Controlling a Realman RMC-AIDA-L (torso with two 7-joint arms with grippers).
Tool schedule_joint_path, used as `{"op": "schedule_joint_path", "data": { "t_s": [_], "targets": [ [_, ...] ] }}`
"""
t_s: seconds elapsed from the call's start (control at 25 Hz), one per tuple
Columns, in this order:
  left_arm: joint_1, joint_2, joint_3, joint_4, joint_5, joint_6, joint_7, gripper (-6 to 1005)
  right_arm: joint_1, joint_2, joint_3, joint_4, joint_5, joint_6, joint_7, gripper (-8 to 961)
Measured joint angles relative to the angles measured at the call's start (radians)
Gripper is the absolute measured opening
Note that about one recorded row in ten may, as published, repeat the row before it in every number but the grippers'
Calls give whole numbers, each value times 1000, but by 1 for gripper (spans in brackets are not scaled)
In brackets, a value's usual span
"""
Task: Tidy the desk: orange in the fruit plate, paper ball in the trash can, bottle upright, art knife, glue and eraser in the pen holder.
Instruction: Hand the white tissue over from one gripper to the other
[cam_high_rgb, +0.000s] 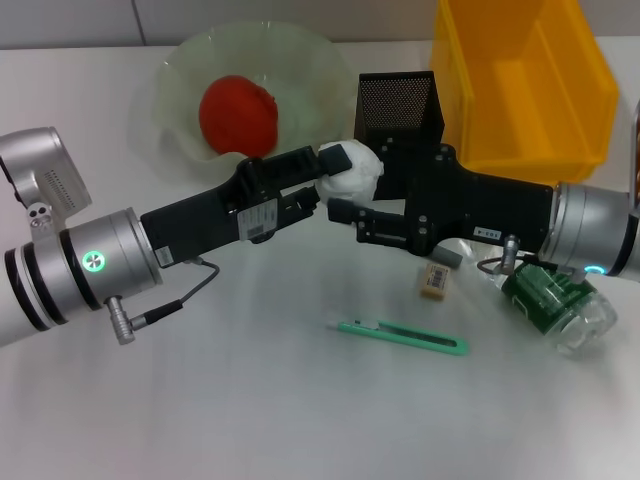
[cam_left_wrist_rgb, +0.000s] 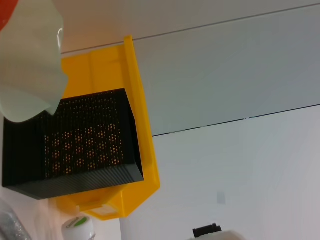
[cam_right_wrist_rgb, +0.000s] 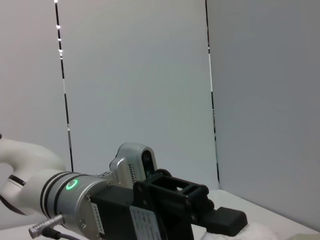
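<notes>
In the head view the two arms meet over the middle of the white desk (cam_high_rgb: 200, 400), with the white paper ball (cam_high_rgb: 352, 175) between them. The left gripper (cam_high_rgb: 325, 172) has its jaws closed on the ball, one finger lying across its top. The right gripper (cam_high_rgb: 345, 195) reaches in from the other side; its lower finger (cam_high_rgb: 345, 212) sits just under the ball, its jaws spread around it. The orange (cam_high_rgb: 238, 115) sits in the pale green fruit plate (cam_high_rgb: 180, 75). Behind the grippers stands the black mesh pen holder (cam_high_rgb: 398, 100), beside the yellow bin (cam_high_rgb: 520, 80). The eraser (cam_high_rgb: 434, 281) and the green art knife (cam_high_rgb: 400, 337) lie on the desk, and the bottle (cam_high_rgb: 560, 300) lies on its side under the right arm.
</notes>
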Motion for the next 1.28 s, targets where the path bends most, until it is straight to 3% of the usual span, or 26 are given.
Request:
{"op": "schedule_joint_path", "data": {
  "t_s": [0.12, 0.44, 1.28],
  "targets": [
    [0, 0, 2, 0, -1, 0, 0, 537, -1, 0, 0, 0, 0, -6, -5, 705],
    [2, -2, 4, 0, -2, 0, 1, 580, -5, 0, 0, 0, 0, -10, -8, 543],
    [-5, -2, -1, 0, -8, 9, 37, 709, -5, 0, 0, 0, 4, -11, -8, 529]
  ]
}}
